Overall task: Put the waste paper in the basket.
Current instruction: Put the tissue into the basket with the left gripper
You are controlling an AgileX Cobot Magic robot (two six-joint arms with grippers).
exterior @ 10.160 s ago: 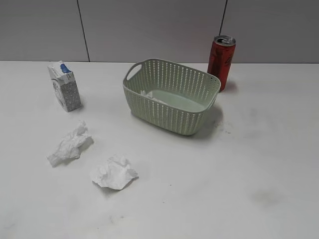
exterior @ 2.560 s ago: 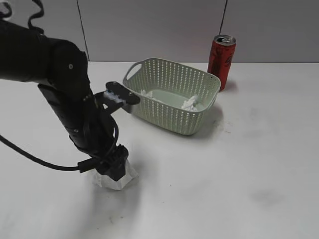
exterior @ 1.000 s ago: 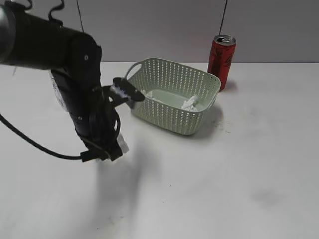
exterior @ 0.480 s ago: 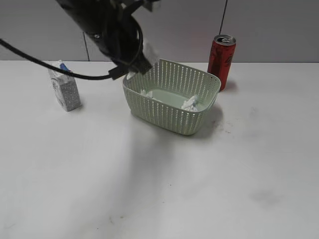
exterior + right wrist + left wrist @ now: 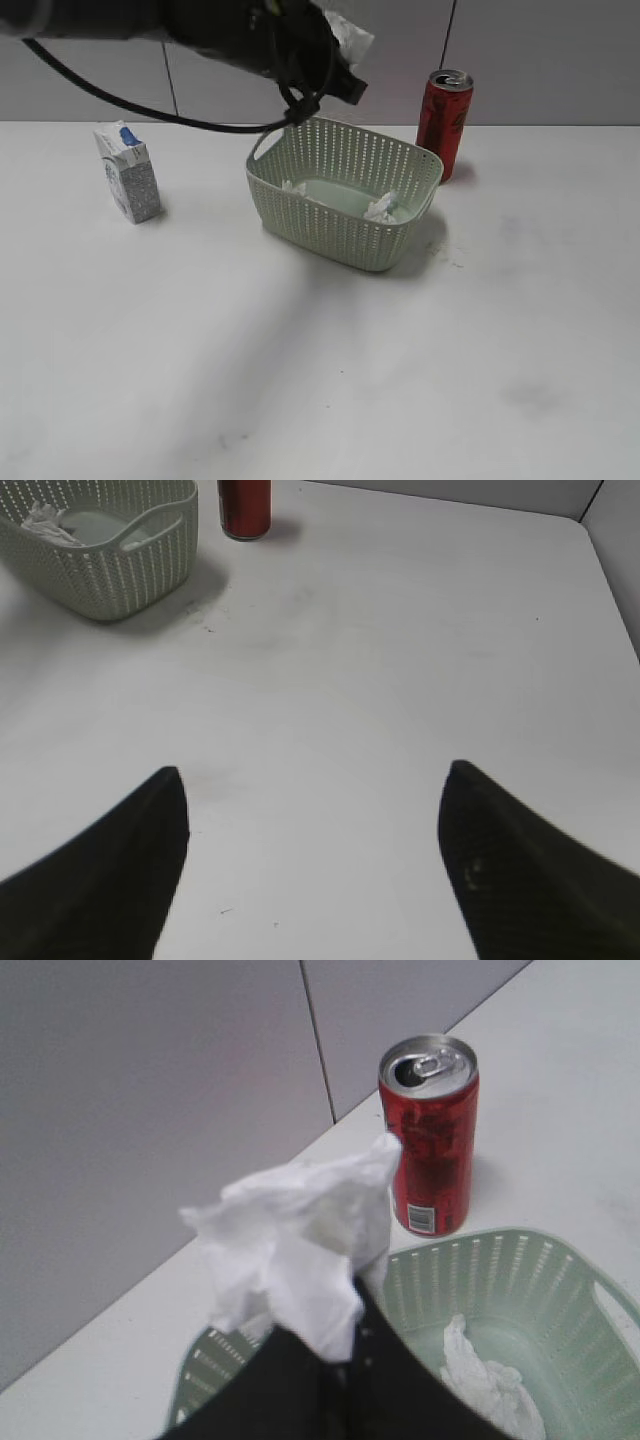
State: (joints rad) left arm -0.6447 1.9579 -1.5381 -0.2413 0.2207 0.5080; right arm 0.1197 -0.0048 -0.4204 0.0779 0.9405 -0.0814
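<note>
White table, grey wall; left gripper (image 5: 335, 1355) pinches soft, light waste paper (image 5: 295, 1240) by its bottom above basket (image 5: 345, 195); right gripper (image 5: 310, 865) spread, empty.

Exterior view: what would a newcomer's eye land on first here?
The dark left gripper holding a crumpled white paper wad in the air above the back rim of the pale green basket. Next, the red can standing behind the basket, and two wads already lying inside it.

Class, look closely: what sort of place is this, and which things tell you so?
Probably a robot test bench: a bare white table against plain grey wall panels, set only with a basket, a red can and a small carton.
</note>
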